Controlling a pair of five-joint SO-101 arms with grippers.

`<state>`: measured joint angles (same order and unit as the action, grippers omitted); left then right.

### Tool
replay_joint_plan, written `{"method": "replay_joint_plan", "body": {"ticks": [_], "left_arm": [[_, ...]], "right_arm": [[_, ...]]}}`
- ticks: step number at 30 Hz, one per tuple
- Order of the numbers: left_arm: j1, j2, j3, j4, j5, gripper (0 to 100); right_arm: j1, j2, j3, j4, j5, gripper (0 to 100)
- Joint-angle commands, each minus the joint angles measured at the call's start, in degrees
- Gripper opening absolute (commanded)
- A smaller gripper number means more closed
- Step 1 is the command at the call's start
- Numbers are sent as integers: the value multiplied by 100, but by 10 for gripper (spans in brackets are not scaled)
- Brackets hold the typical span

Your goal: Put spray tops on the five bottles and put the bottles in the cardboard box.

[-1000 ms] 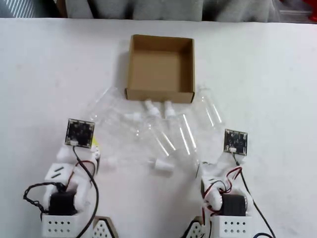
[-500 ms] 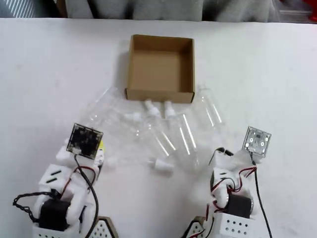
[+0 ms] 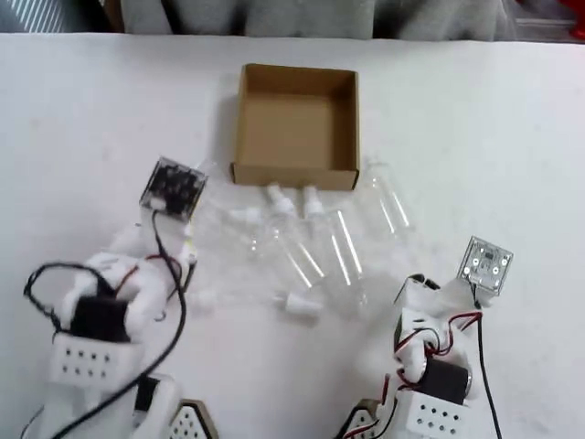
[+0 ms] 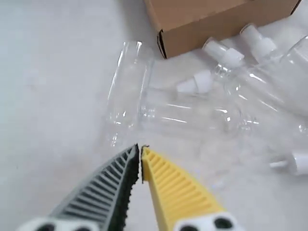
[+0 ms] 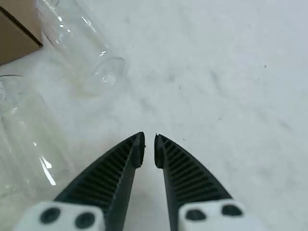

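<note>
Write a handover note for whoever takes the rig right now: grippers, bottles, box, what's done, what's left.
Left gripper: shut, empty, above the table near the left-hand bottle.
Right gripper: all but shut, empty, beside the rightmost bottle.
Cardboard box: empty.
The clear bottles lie in front of it. The two middle bottles seem to wear spray tops. A loose spray top lies nearer the arms.
Done: nothing boxed.
Left: top the uncapped bottles, then box them all.
</note>
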<state>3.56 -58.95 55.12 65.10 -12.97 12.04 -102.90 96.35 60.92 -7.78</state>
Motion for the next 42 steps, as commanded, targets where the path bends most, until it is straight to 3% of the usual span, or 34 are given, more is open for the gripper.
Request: {"method": "replay_joint_plan", "body": {"ticks": [1,8,12,16,18,24,33,42], "left_arm": [[207,1033,-703,-114,-686,24],[892,2176,-1301,123,-2743,24],[1235,2475,-1371,281,-3974,38],[1332,2712,-1363,352,-4941,151],[1332,2862,-1442,325,-5108,199],[1323,3697,-2136,545,-5732,207],[1288,5798,-3903,800,-5723,208],[1288,6237,-4211,747,-5538,297]], "right_arm": [[31,-40,44,-382,0,28],[57,-40,44,-488,158,28],[224,-31,44,-470,1266,27],[444,-22,44,-470,2171,25],[444,-22,44,-453,2338,24],[426,-22,44,-382,2391,24],[418,-22,44,-400,2400,28],[295,-22,44,-400,2400,28]]}}
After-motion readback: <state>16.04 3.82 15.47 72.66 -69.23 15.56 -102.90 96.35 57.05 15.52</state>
